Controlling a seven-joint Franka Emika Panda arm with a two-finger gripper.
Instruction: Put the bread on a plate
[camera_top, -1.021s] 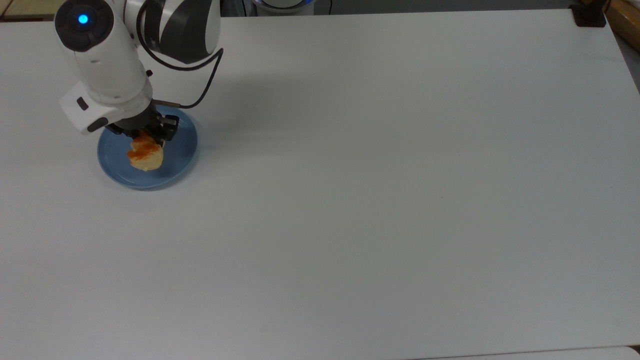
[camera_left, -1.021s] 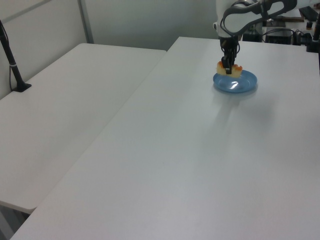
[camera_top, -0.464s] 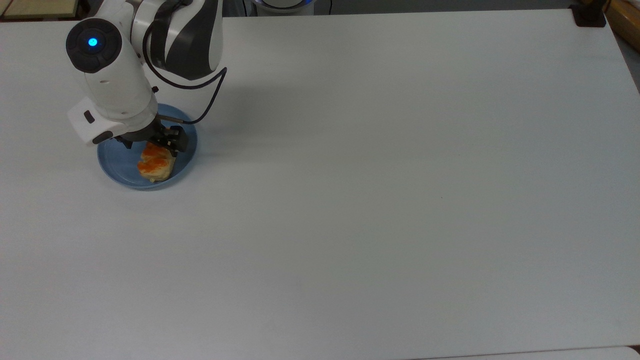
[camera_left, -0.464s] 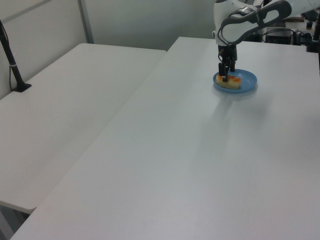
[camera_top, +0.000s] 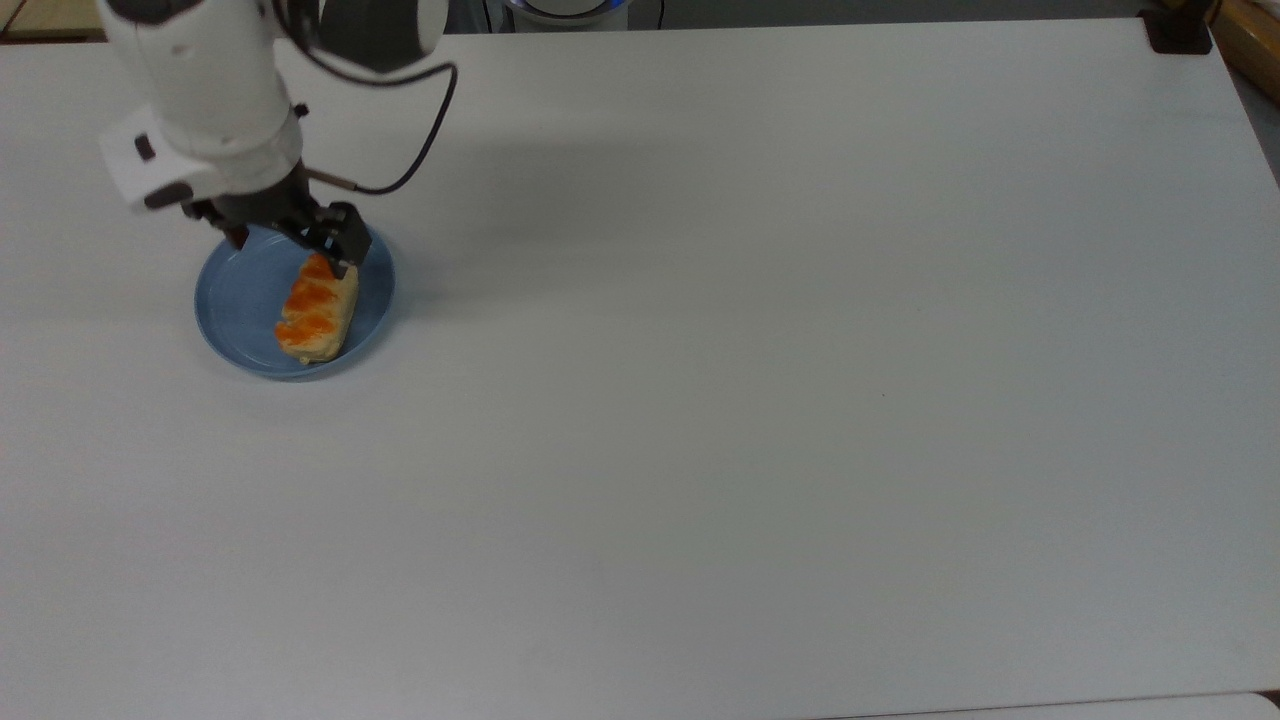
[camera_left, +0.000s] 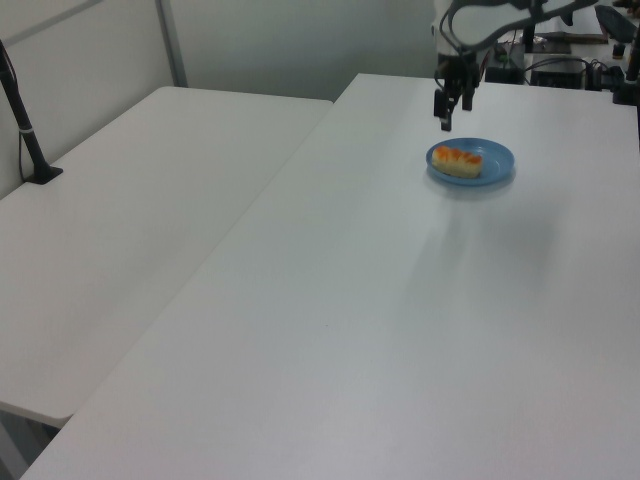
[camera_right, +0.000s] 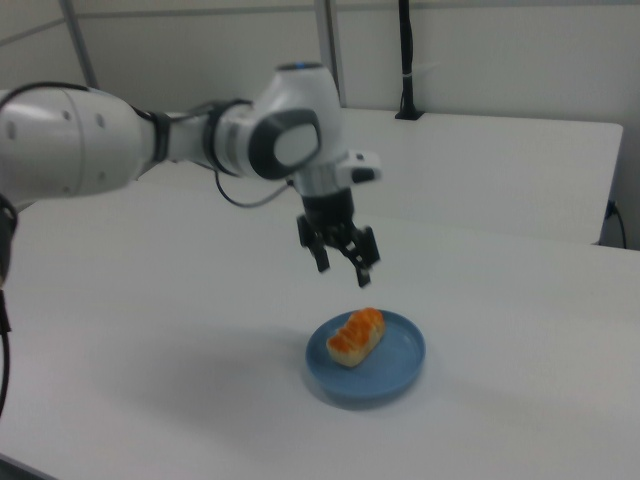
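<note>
Resting on the plate (camera_top: 240, 310), the bread (camera_top: 317, 309) lay flat with its three orange-glazed bumps facing up. In the top view it occupied the plate's right half, its long axis running from the upper right toward the lower left. In the right view the bread (camera_right: 356, 336) sat toward the right view's left part of the plate (camera_right: 400, 365); in the left view the bread (camera_left: 459, 161) sat toward the left view's left side of the plate (camera_left: 496, 160).

The plate stood on the white table (camera_top: 760, 380), near the top view's upper left corner of the tabletop.

The gripper (camera_right: 343, 265) hung above the plate, clear of the bread, with open air between its tips and the roll in the right view. Its two fingers (camera_right: 363, 270) stood apart and held nothing. In the left view the gripper (camera_left: 449, 112) was above and slightly to the left view's left of the plate. In the top view the gripper (camera_top: 290, 245) overlapped the plate's upper rim, with one fingertip drawn over the bread's upper end.

The white arm (camera_right: 120, 140) reached in from the right view's left side. A black cable (camera_top: 420, 140) looped from the wrist.

A second white table (camera_left: 120, 240) adjoined the first on the left view's left, with a black post (camera_left: 25, 130) standing at its far edge.
</note>
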